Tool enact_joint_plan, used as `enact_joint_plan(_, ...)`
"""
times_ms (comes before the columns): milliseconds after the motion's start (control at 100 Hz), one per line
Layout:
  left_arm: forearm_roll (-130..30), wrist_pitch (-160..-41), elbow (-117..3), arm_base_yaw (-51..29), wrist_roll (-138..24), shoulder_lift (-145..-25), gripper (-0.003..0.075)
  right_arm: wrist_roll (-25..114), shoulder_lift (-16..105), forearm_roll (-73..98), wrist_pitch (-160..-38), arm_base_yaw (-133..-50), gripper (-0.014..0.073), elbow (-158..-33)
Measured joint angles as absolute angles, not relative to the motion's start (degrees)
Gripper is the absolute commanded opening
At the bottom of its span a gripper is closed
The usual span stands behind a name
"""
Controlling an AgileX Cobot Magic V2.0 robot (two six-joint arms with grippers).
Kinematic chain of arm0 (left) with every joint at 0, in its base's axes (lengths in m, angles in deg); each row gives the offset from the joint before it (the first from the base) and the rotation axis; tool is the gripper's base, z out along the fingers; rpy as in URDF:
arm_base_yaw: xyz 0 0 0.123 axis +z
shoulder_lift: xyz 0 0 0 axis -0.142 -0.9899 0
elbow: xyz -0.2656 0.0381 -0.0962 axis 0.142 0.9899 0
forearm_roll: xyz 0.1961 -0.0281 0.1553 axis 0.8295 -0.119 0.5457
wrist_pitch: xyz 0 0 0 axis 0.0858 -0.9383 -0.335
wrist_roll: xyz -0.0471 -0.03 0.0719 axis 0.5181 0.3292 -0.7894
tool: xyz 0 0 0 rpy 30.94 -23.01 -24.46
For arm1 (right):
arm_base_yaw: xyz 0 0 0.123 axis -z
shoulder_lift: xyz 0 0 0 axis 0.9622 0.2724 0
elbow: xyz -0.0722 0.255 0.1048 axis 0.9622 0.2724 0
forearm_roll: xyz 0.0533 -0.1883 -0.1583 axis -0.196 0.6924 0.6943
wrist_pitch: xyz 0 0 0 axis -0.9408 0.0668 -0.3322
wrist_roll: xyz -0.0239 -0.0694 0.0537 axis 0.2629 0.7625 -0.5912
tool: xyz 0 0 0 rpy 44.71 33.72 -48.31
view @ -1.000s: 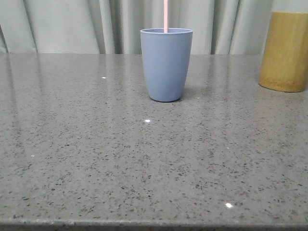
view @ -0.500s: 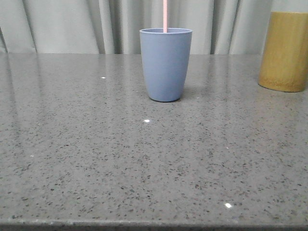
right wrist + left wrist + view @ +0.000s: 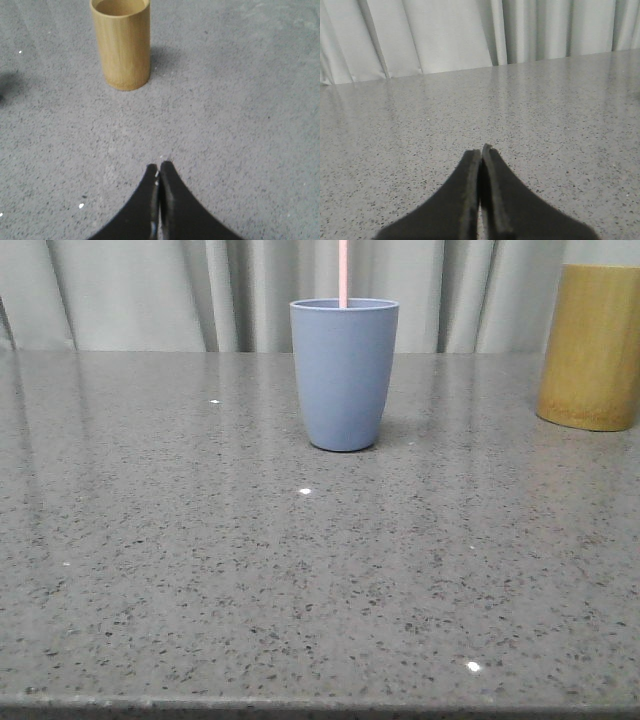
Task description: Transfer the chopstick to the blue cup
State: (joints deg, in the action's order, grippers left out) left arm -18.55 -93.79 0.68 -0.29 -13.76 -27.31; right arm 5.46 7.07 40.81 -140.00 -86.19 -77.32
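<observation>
Apparently the job is finished. Nearest the camera, the grey table (image 3: 300, 580) lies bare; farther back the blue cup (image 3: 344, 375) stands upright with the chopstick (image 3: 343, 270) rising straight from its mouth. Both grippers are pressed closed on nothing: the left gripper (image 3: 481, 152) over open table, the right gripper (image 3: 159, 167) facing the bamboo holder (image 3: 120, 42), whose right side the front view cuts off.

The grey speckled table (image 3: 200, 570) carries the blue cup (image 3: 344, 375) and a bamboo holder (image 3: 121, 42), which stands ahead of the right gripper (image 3: 159, 172).
</observation>
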Motion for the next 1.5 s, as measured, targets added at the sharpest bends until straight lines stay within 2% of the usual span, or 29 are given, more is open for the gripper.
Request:
enact_joint_plan(330,-18.5,-93.8,0.7,-0.3,-13.8,-27.3,-0.0019,9.5,-2.8,41.9,-120.2,-86.2,-0.0067,-61.5)
enact_joint_plan(580,-18.5,-93.8,0.7,-0.3,-13.8,-27.3,-0.0019,16.0,-13.8,36.8,-113.9,-81.9,-0.0067,-49.3)
enact_joint_plan(770,-18.5,-93.7,0.7,-0.3,-13.8,-27.3,-0.0019,18.5,-14.4,32.9,-107.6,-76.1,-0.0067,-43.1)
enact_joint_plan(1000,-18.5,-93.7,0.7,-0.3,-13.8,-27.3,-0.0019,18.8,-14.4,31.1,-95.3,-75.7,-0.0067,-36.3)
enact_joint_plan(1500,-18.5,-93.7,0.7,-0.3,-13.8,-27.3,-0.0019,18.8,-14.4,29.0,-93.2,-75.7,-0.0067,-33.6)
